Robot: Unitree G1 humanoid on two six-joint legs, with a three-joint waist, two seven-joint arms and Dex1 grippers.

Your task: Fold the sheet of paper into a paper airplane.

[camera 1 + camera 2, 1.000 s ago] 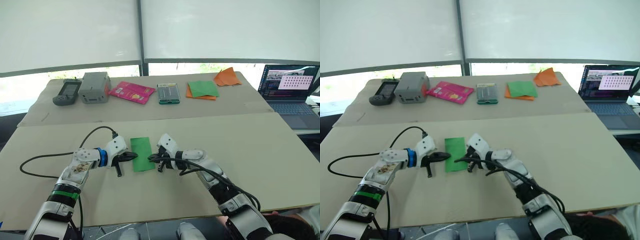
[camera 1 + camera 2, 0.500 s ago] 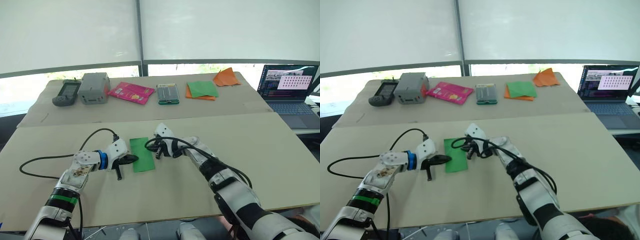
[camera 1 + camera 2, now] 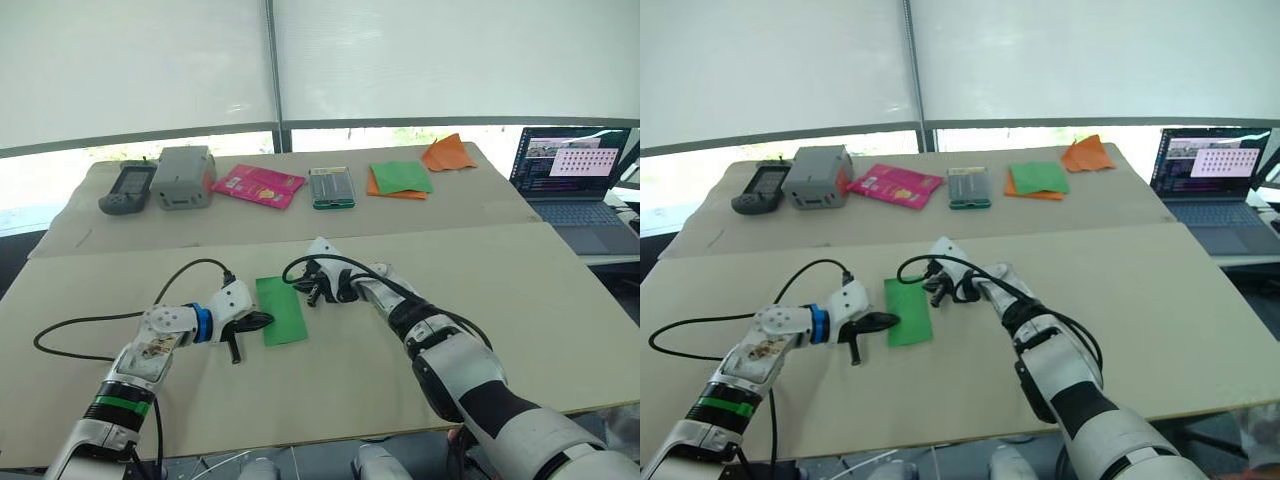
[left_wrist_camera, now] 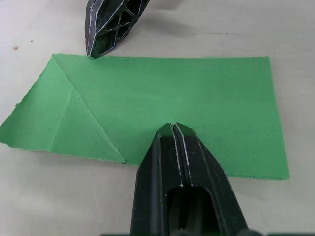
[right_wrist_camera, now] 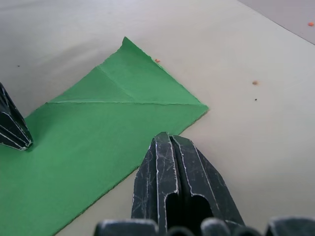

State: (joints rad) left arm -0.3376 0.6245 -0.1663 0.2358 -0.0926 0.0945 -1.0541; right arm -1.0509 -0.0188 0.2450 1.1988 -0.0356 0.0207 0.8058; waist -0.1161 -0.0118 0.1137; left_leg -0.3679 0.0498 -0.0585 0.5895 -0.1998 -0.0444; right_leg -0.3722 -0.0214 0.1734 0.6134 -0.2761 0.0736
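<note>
The sheet of paper point(image 3: 281, 311) lies flat on the near table as a bright-green folded strip, with a creased triangular flap at one end point(image 4: 74, 128). My left gripper point(image 3: 262, 320) is shut, and its tip point(image 4: 173, 129) rests on the middle of the sheet's left long edge. My right gripper point(image 3: 313, 290) is also shut. Its tip point(image 5: 165, 137) sits at the sheet's right edge near the far corner, and it shows across the sheet in the left wrist view point(image 4: 93, 53). Nothing is held between either pair of fingers.
The far table carries a black handheld device point(image 3: 124, 188), a grey box point(image 3: 182, 176), a pink packet point(image 3: 258, 185), a small clear case point(image 3: 331, 187), a green-and-orange paper stack point(image 3: 400, 180) and an orange pointed paper shape point(image 3: 448, 154). A laptop point(image 3: 575, 180) stands at the right. A black cable point(image 3: 90, 320) trails from my left wrist.
My right gripper has slid along the sheet's right edge from its middle toward the far corner. The left gripper has stayed on the left edge, and the sheet has not visibly moved.
</note>
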